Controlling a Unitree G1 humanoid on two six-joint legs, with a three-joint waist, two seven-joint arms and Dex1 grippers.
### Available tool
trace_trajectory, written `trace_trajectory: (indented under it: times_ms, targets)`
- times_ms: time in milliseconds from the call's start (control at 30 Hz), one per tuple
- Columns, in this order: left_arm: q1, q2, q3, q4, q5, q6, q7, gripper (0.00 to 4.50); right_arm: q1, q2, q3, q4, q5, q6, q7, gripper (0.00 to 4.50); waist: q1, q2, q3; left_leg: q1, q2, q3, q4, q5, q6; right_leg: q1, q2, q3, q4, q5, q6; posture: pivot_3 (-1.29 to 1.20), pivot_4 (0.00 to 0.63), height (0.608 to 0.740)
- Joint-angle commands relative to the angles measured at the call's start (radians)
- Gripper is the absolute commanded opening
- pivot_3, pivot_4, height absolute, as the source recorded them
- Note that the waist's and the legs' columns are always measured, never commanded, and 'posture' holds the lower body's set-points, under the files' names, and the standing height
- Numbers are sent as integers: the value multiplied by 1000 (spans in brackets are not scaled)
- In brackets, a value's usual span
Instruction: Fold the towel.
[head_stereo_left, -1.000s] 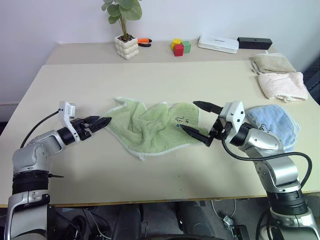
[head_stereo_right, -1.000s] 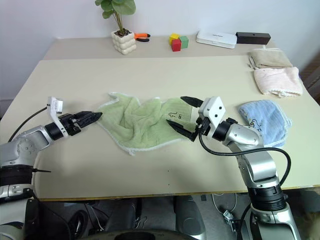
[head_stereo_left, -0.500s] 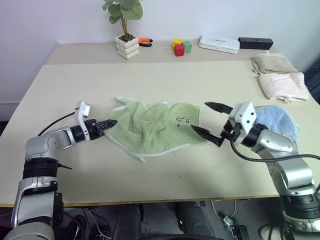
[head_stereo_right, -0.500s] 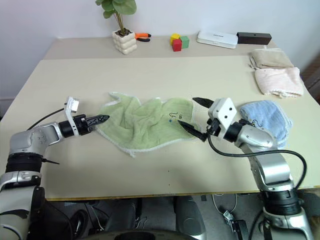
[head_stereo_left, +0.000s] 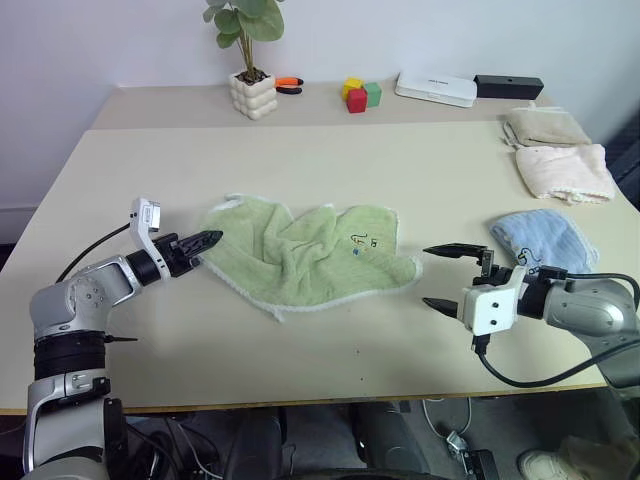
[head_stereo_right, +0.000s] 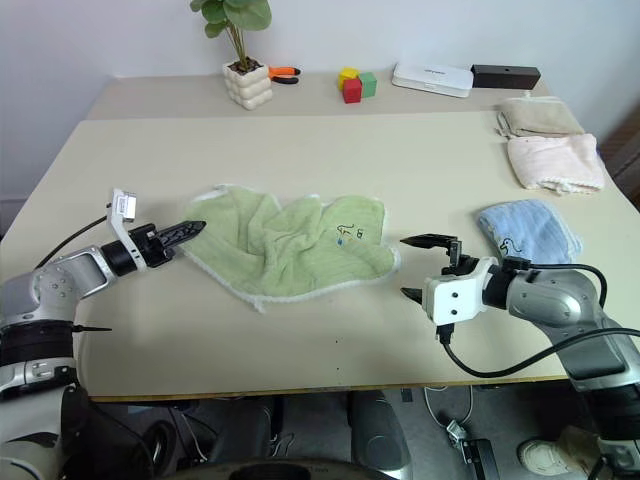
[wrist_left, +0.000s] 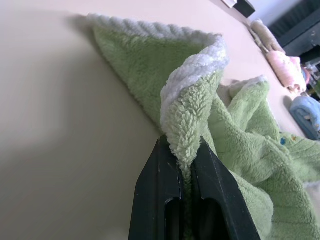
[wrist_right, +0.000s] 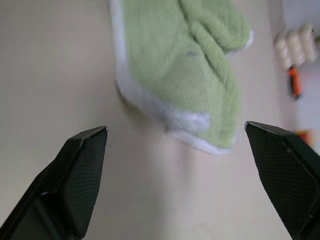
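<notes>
Light green towel (head_stereo_left: 305, 257), rumpled, mid-table

Illumination is bright, even and diffuse across the table (head_stereo_left: 300, 150), with no glare; shadows are soft and short, the clearest being a faint dark band under the raised edge of the towel (head_stereo_left: 300, 255) in the left wrist view. Both head views are sharp from the near table edge to the back wall, with no evident edge distortion. In the right wrist view the right gripper (wrist_right: 182, 175) fingers in the foreground are sharp and the towel beyond is noticeably soft, while the left wrist view resolves the terry pile crisply near the left gripper (wrist_left: 182, 155) and blurs toward the background.
</notes>
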Motion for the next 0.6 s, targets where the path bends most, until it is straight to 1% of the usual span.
trace_trajectory:
  times_ms: [33, 100, 167, 200, 267, 333, 400, 433, 500, 533, 600]
  targets:
    - [-3, 10, 29, -75, -37, 15, 12, 73, -45, 7, 44, 97, -173, -178, -145, 4500, 1, 0, 0, 0, 0, 0, 0, 0, 0, 0, 0, 0, 0, 0, 0, 0, 150, 740]
    - [-2, 10, 31, -114, -50, 36, 25, 73, -86, 23, 65, 132, -222, -208, -202, 4500, 0, 0, 0, 0, 0, 0, 0, 0, 0, 0, 0, 0, 0, 0, 0, 0, 150, 740]
    - [-1, 13, 33, -135, -58, 45, 33, 73, -139, 48, 80, 148, -225, -210, -233, 4500, -4, 0, 0, 0, 0, 0, 0, 1, -1, 0, 0, 0, 0, 0, 0, 0, 150, 740]
    - [0, 14, 34, -141, -59, 45, 35, 18, -163, 58, 92, 155, -221, -210, -236, 4245, -6, 0, 0, 1, 0, 0, 0, 1, -1, 0, 0, 0, 1, 0, 0, 0, 150, 740]
    - [-1, 18, 36, -148, -62, 45, 38, 0, -203, 73, 119, 176, -233, -216, -244, 3652, -7, 0, 0, 1, 0, 0, 0, 1, -2, 0, 0, 1, 1, 0, 0, 0, 150, 740]
    - [2, 20, 39, -154, -68, 48, 42, 0, -227, 82, 136, 202, -256, -230, -270, 2733, -4, 0, 0, 1, 0, 0, 0, 1, -2, 0, 0, 0, 1, 0, 0, 0, 150, 740]
    - [9, 24, 39, -159, -68, 46, 42, 0, -246, 89, 148, 223, -262, -239, -292, 1661, 0, 0, 0, 1, 0, 0, 0, 1, -2, 0, 0, 1, 1, 0, 0, 0, 150, 740]
    - [12, 26, 39, -161, -66, 42, 41, 0, -252, 91, 152, 230, -263, -242, -301, 1045, 1, 0, 0, 1, 0, 0, 0, 1, -2, 0, 0, 0, 1, 0, 0, 0, 150, 740]
    - [21, 30, 44, -166, -66, 45, 49, 0, -256, 86, 160, 228, -238, -245, -293, 172, 2, 0, 0, 0, 0, 0, 0, 1, -2, 0, -1, 0, 1, 0, 0, 0, 150, 740]
    - [28, 35, 50, -168, -67, 46, 52, 0, -248, 78, 159, 224, -210, -243, -283, 71, 1, 0, 0, 0, 0, 0, 0, 1, -2, 0, -1, 0, 1, 0, 0, 0, 150, 740]
    - [47, 52, 64, -180, -69, 54, 60, 0, -218, 42, 156, 209, -127, -228, -233, 71, 0, 0, 0, 0, 0, 0, 0, 1, -2, 0, -1, 0, 1, 0, 0, 0, 150, 740]
